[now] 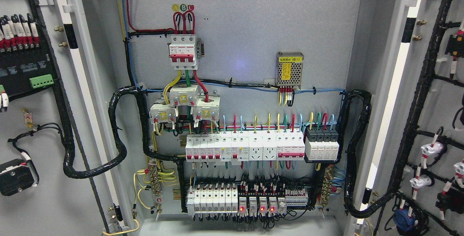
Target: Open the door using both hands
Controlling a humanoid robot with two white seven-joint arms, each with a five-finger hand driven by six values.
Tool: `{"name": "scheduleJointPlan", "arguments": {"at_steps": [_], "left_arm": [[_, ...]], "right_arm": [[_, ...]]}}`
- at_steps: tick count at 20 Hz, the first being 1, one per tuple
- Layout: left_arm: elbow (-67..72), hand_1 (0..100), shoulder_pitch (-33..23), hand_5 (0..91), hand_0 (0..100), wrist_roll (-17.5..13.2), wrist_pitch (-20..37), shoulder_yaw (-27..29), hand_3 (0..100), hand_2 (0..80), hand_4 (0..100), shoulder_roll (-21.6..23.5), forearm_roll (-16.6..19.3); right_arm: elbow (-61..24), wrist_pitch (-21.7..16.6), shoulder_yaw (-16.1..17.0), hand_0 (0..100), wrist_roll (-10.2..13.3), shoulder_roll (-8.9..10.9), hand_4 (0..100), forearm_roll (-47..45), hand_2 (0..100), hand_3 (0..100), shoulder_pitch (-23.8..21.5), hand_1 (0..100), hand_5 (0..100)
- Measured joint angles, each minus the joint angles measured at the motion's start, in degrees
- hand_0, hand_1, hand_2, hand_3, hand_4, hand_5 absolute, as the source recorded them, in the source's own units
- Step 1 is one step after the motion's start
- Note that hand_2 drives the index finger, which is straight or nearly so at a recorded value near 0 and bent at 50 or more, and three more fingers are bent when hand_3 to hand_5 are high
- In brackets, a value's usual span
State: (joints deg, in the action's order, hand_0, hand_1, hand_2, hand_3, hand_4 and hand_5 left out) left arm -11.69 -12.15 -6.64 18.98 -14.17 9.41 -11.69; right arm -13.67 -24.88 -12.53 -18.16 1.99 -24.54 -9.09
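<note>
Fingers: none in view, so we cannot tell their state. We are looking into a grey steel cabinet (246, 29), left door (36, 192) and right door (435, 120) swung wide (matte, wire-laden), white breakers (244, 148) inside.

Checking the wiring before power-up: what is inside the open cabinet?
Inside the cabinet: a three-pole main breaker, a mesh-cased power supply, a row of breakers and sockets, and relays showing red lights. Wire ends behind the devices are hidden.
</note>
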Motion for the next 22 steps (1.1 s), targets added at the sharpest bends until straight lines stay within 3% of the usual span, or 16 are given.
{"name": "scheduleJointPlan", "arguments": {"at_steps": [4, 9, 15, 22], "left_arm": [[3.56, 0, 0.44, 0.0, 0, -1.28, -4.03, 3.62, 0, 0.0, 0, -0.67, 6.63], [6.52, 0, 1.23, 0.0, 0, -0.94, -7.09, 7.60, 0, 0.0, 0, -1.40, 10.93], [8.69, 0, 2.67, 0.0, 0, 2.55, -8.55, 11.61, 0, 0.0, 0, -2.20, 12.98], [10.09, 0, 3.90, 0.0, 0, 5.51, -8.75, 14.75, 0, 0.0, 0, -3.27, 13.61]], "right_arm": [[2.57, 2.96, -0.11, 19, 3.49, -0.59, 0, 1.45, 0, 0, 0.02, 0, 0], [4.35, 6.97, -0.24, 19, 5.51, -1.09, 0, 5.04, 0, 0, 0.03, 0, 0], [4.34, 11.52, -0.33, 19, 7.58, -1.48, 0, 10.10, 0, 0, 0.01, 0, 0], [5.88, 13.90, -0.40, 19, 12.20, -1.72, 0, 14.45, 0, 0, 0.00, 0, 0]]}}
